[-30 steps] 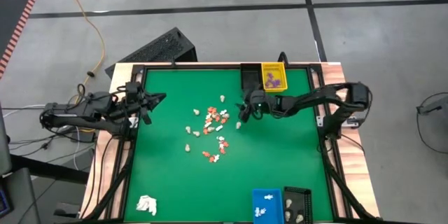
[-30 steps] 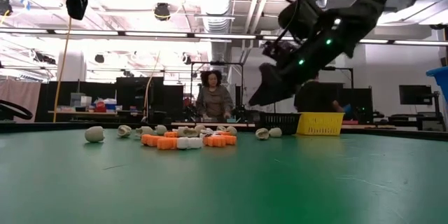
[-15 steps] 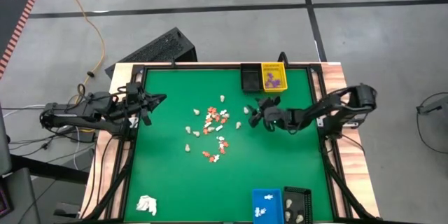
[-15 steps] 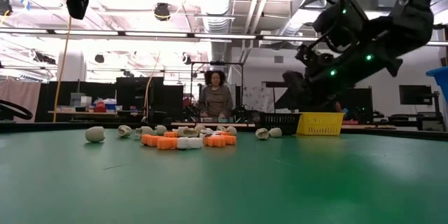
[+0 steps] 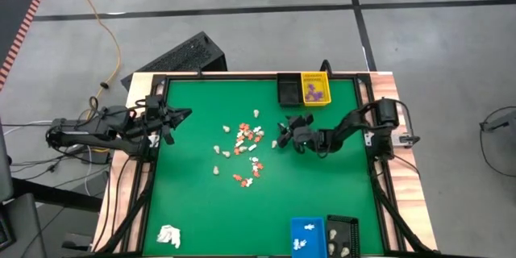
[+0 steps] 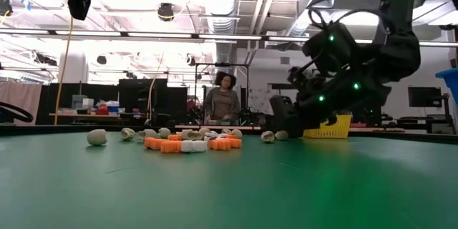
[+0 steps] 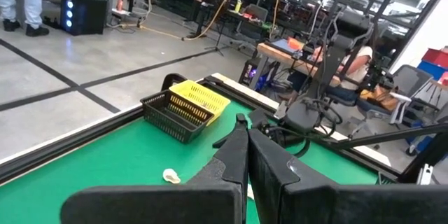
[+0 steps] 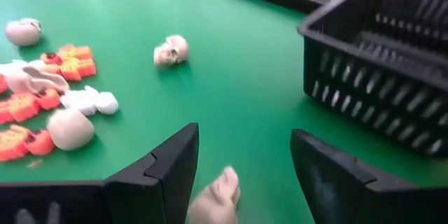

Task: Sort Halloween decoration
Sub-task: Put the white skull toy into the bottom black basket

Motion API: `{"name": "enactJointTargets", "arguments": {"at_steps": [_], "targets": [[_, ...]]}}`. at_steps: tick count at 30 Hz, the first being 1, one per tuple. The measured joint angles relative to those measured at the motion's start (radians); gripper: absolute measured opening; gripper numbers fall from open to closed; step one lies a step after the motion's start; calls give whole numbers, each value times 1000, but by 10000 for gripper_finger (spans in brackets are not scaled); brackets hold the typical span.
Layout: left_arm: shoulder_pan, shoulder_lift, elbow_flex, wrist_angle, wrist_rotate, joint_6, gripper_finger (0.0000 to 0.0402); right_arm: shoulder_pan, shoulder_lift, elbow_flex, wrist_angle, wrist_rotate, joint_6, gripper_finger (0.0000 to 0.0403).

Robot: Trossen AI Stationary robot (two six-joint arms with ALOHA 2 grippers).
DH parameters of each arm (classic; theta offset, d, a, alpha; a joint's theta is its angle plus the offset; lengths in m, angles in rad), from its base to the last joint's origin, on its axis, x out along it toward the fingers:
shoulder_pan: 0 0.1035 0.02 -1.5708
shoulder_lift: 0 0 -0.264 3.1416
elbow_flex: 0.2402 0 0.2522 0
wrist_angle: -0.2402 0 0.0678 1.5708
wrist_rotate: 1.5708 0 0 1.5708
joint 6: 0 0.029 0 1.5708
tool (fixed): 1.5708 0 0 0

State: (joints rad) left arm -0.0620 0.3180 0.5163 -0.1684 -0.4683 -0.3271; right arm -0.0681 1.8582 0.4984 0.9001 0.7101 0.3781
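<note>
Now the right gripper [image 5: 284,133] is low over the green table [image 5: 322,193], just beside the cluster of Halloween decoration pieces [image 5: 244,147], and its jaws stand partly open with nothing gripped between them. Half a second ago it was further to the right and higher; since then it has come back toward the pieces, and its arm is more folded. In the right wrist view a cream skull piece [image 8: 215,197] lies on the table between the two fingers [image 8: 164,168], not gripped. Another skull [image 8: 171,50] lies further ahead, and the orange pieces [image 8: 42,101] are to one side. The black basket [image 8: 378,63] stands near. The left gripper [image 5: 179,115] waits at the table's left edge, fingers closed and empty, as before. The scattered pieces have not moved.
</note>
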Motion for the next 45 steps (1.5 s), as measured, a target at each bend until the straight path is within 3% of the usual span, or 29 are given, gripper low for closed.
{"name": "enactJointTargets", "arguments": {"at_steps": [9, 21, 27, 32, 39, 45], "targets": [[0, 0, 0, -7, 1, 3, 0, 25, 108, 2, 17, 39, 154, 231], [0, 0, 0, -7, 1, 3, 0, 42, 110, 0, 22, 70, 194, 71], [0, 0, 1, -7, 2, 3, 0, 42, 84, 0, 19, 62, 193, 56], [0, 0, 1, -7, 2, 11, 0, 46, 18, -1, 0, -2, 159, 60], [0, 0, 1, -8, 13, 12, 0, 79, -175, -1, -28, 17, 65, 61], [0, 0, 1, -23, 18, 12, 0, 179, -424, 0, -262, -106, 121, 61]]}}
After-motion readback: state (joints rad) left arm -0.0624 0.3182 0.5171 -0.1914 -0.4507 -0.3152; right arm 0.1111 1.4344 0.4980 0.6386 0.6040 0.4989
